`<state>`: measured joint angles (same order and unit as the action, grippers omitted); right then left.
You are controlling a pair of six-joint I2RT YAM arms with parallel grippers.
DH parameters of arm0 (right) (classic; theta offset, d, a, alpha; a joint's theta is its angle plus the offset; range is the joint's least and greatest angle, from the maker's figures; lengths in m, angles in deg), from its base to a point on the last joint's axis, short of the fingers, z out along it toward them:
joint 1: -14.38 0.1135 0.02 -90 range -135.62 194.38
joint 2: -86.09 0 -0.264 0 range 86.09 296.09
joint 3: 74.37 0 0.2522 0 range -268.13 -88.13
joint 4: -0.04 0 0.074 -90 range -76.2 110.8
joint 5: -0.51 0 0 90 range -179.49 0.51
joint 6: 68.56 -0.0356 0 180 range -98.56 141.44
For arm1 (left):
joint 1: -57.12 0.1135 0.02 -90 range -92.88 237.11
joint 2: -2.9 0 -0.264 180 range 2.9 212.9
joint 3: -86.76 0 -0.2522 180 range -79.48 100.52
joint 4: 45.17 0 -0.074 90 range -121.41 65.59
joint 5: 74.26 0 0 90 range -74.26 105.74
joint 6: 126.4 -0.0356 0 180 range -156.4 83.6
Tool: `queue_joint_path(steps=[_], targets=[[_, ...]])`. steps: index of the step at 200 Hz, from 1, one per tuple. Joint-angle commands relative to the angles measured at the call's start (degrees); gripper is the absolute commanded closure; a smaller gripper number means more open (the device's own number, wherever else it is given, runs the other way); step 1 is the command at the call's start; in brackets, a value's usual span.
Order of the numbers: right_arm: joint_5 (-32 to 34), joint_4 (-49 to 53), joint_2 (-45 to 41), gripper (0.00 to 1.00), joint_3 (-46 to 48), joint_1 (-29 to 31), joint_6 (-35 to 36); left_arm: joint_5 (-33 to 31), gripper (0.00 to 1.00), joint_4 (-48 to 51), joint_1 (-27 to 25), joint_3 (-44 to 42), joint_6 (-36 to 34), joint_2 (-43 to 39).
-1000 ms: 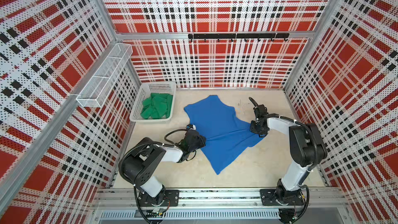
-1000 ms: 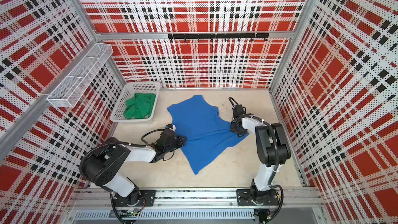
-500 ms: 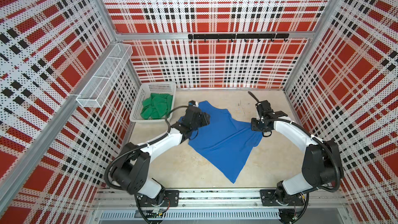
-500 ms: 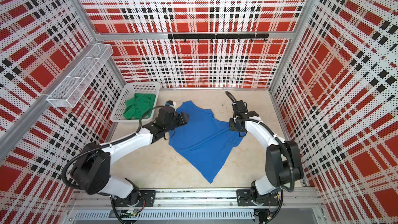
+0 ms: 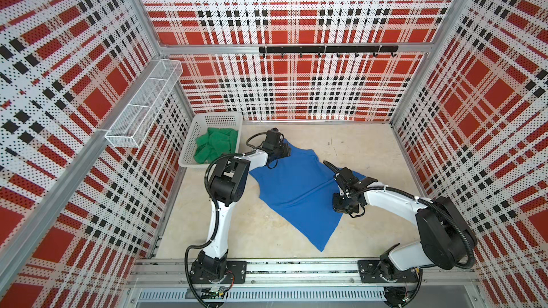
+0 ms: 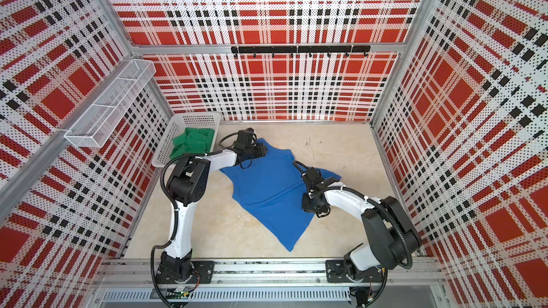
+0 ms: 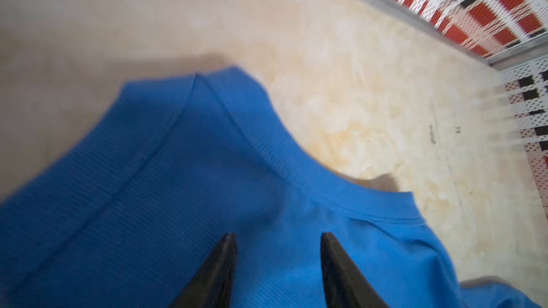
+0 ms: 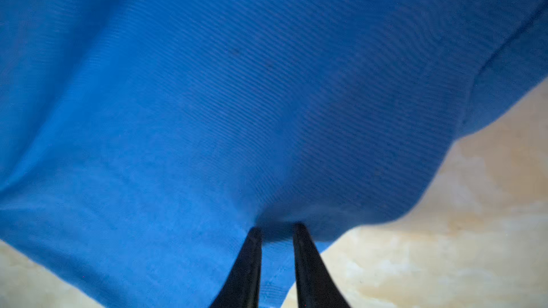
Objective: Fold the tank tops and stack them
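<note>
Across the table (image 5: 370,149), the blue tank top (image 5: 296,191) lies spread between two arms.

Both top views: the green tank top (image 5: 218,146) is crumpled in the white basket (image 5: 225,118). The left gripper (image 5: 286,151) is at the blue collar end and the right gripper (image 5: 342,208) at its side edge, with both sets of jaws hidden. Left wrist view, blurred: jaws parted, tips on blue cloth by the neckline. Right wrist view: jaws nearly together, pinching a pucker of blue cloth.

left arm: stretched forward | left tool (image 7: 277,234): jaws parted | right arm: bent | right tool (image 8: 277,226): pinching blue tank top (image 5: 293,185)
</note>
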<state>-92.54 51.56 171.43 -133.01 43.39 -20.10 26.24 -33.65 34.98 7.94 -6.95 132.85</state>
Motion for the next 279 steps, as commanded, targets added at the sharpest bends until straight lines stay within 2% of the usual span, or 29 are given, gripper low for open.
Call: queue_joint_path(steps=[1,38,64,87,108,126,143,167,193,228,244,279], targets=[[5.4,1.1,3.0,0.77,-1.0,-2.6,1.1,3.0,0.52,-0.9,1.4,-1.9,2.7,2.1],[9.1,2.1,5.4,0.77,-3.2,-12.2,8.9,-1.5,0.56,-5.7,4.5,-13.2,4.8,-3.4],[10.5,0.4,9.8,0.77,-7.2,-17.9,16.2,-4.2,0.56,-13.0,5.8,-27.3,8.5,-10.8],[7.9,-4.3,13.4,0.78,-11.8,-20.7,22.3,-5.8,0.56,-17.9,5.2,-37.7,12.0,-16.8],[8.8,-0.3,15.4,0.74,-19.9,-21.5,25.9,-7.6,0.56,-19.7,4.8,-42.6,13.8,-21.7],[10.5,2.7,12.1,0.67,-23.8,-21.5,26.6,-8.8,0.55,-19.2,5.1,-42.2,13.8,-24.9],[10.8,5.1,8.0,0.65,-24.7,-21.5,26.2,-10.7,0.54,-16.2,5.4,-39.5,12.5,-27.4],[3.6,5.2,3.0,0.66,-19.5,-21.2,22.6,-11.2,0.52,-13.5,4.2,-33.7,10.6,-28.4],[-0.8,1.7,-1.1,0.77,-10.3,-18.1,17.1,-9.3,0.52,-12.0,0.9,-26.5,9.6,-24.4],[-0.5,0.9,-1.4,0.80,-4.1,-11.3,10.3,-7.1,0.52,-11.7,-2.8,-19.4,9.5,-16.2],[1.9,0.7,-1.2,0.81,-1.2,-11.5,7.8,-6.4,0.52,-11.9,-3.3,-17.9,10.0,-12.8],[5.9,0.6,1.0,0.80,1.1,-15.4,8.2,-4.9,0.54,-14.8,-1.7,-19.4,12.1,-8.1]])
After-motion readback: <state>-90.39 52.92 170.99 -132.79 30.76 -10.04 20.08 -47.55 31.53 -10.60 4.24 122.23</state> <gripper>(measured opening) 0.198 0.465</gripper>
